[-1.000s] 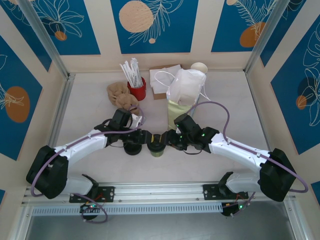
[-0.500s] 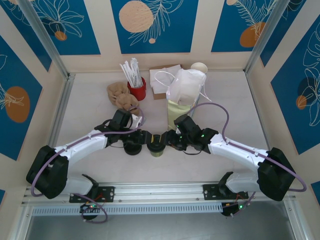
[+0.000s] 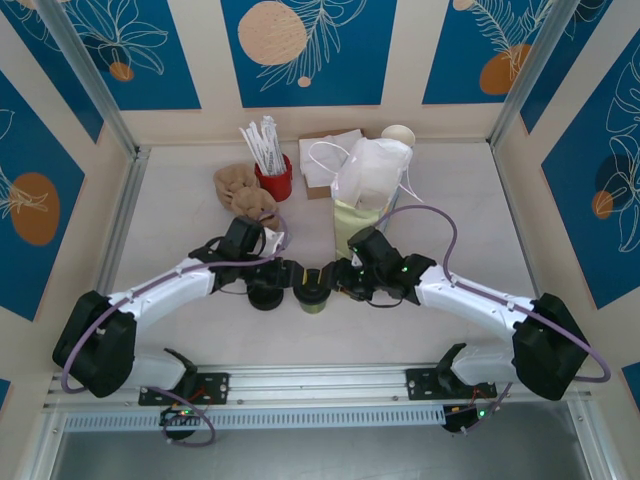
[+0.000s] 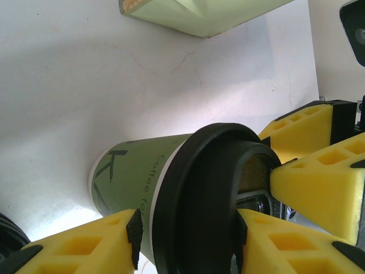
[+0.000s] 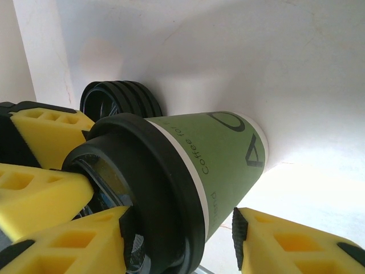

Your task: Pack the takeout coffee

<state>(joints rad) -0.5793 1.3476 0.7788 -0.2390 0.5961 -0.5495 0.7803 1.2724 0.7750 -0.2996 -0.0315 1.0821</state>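
The takeout coffee point(image 3: 312, 295) stands upright on the counter point(image 3: 180, 220), at the near centre, with its black lid on. The two arms meet over it. The left pincer point(image 3: 293, 281) comes at it from 9 o'clock and the right pincer point(image 3: 334, 285) from 3 o'clock.

In the left wrist view, the left pincer is set at a medium width and clasps the cup. One yellow finger point(image 4: 80, 245) has its black pad pressed on the green wall, and the other is against the lid's rim.

In the right wrist view, the right pincer's fingers flank the same cup. One finger point(image 5: 74, 245) touches the lid, while the other pad sits just beside the wall near the cup's base. I cannot tell whether this pincer truly grips.

A stack of black lids point(image 3: 264, 294) sits just beside the cup at its 9 o'clock. A pale green paper bag point(image 3: 347, 225) is at its 1 o'clock, and a white plastic bag point(image 3: 375, 170) rests against the bag's far end. A red holder point(image 3: 274, 182) with white sticks stands at the cup's 11 o'clock, well apart.
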